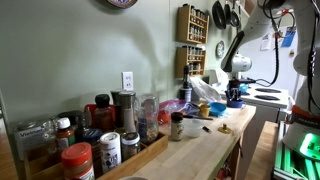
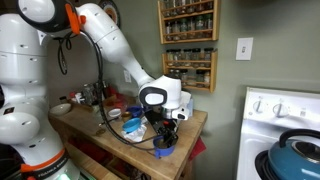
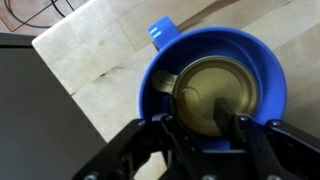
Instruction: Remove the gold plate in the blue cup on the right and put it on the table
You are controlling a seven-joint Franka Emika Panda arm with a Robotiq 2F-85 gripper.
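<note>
In the wrist view the deep-blue cup stands on the wooden table, its handle pointing up-left. The gold plate lies flat inside it. My gripper is open, with both fingers down inside the cup. One finger is at the plate's left edge and the other over its right part. No grip on the plate shows. In both exterior views the gripper hangs straight over the cup near the table's end.
A blue kettle sits on the white stove beside the table. Jars, spice bottles and a crate crowd the near end of the table. A wall spice rack hangs behind.
</note>
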